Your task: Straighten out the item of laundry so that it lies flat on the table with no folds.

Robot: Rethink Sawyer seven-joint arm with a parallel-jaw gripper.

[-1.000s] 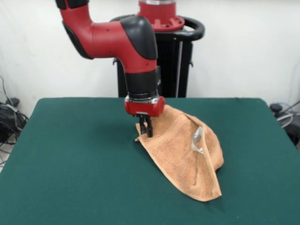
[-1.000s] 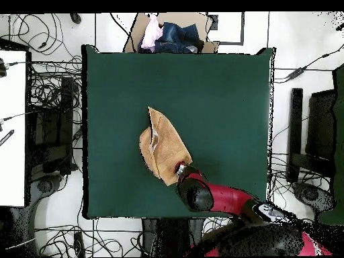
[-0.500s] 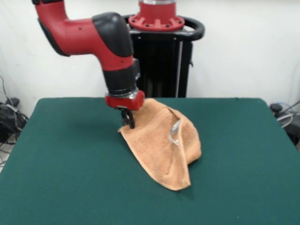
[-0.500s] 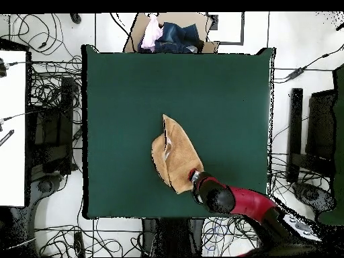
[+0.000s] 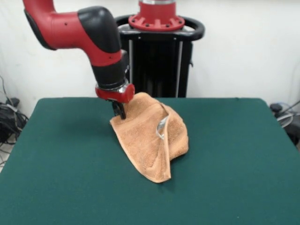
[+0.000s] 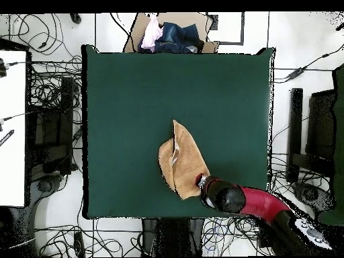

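So the red and black arm's gripper is clamping one corner of the small orange-tan terry-cloth towel and holding it up off the big dark green felt table, toward the far side near the pedestal. My guess is it's pinching a corner so dragging can pull the cloth out straight. The towel is sitting roughly mid-table, doubled over lengthwise into a tapered wedge trailing toward the near edge, so it's looking nowhere near flat yet.

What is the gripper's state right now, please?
Gripper: shut on a corner of the hand towel, lifting it off the table.
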